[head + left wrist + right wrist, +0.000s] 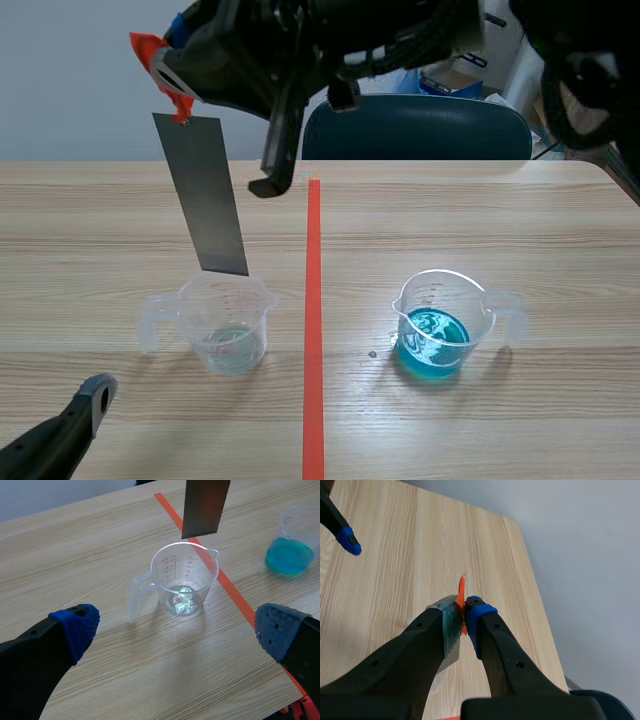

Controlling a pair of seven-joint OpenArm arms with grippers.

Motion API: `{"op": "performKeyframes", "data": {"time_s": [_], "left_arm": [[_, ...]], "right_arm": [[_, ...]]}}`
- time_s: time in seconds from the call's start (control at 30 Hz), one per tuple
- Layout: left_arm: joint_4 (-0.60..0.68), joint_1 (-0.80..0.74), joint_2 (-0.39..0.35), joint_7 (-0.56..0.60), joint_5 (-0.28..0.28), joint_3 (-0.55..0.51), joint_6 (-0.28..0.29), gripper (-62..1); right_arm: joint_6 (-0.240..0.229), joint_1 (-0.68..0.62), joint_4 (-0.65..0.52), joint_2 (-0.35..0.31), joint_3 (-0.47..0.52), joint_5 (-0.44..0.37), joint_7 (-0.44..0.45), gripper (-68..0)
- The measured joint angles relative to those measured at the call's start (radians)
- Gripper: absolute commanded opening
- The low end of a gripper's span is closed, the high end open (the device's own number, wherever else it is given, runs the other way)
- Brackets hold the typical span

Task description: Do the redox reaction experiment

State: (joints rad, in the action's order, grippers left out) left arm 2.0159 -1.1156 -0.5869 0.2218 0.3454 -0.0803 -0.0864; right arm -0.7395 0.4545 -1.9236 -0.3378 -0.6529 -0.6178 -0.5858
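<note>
- Wooden table (520, 215), orange tape line running down the middle.
- Right gripper (462, 612) is up high over the far left side, pinching the orange tie at the top end of the metal strip (212, 195).
- The strip hangs a bit tilted, its bottom edge just over the clear cup (228, 322) on the left.
- Blue-liquid cup (440, 322) sits right of the line.
- Left gripper (177, 629) is low at near left, fingers spread wide.
</note>
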Motion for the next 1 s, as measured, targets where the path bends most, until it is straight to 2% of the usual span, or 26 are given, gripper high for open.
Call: {"op": "performKeyframes", "data": {"time_s": [0.23,1.0], "left_arm": [[0.0,0.0,0.0,0.0,0.0,0.0,0.0,1.4],[0.0,0.002,0.0,0.0,0.0,0.0,0.0,1.4]], "right_arm": [[0.0,0.018,0.017,0.031,-0.038,0.0,-0.001,-66.7],[0.0,0.019,0.017,0.031,-0.05,0.0,-0.001,-66.7]]}}
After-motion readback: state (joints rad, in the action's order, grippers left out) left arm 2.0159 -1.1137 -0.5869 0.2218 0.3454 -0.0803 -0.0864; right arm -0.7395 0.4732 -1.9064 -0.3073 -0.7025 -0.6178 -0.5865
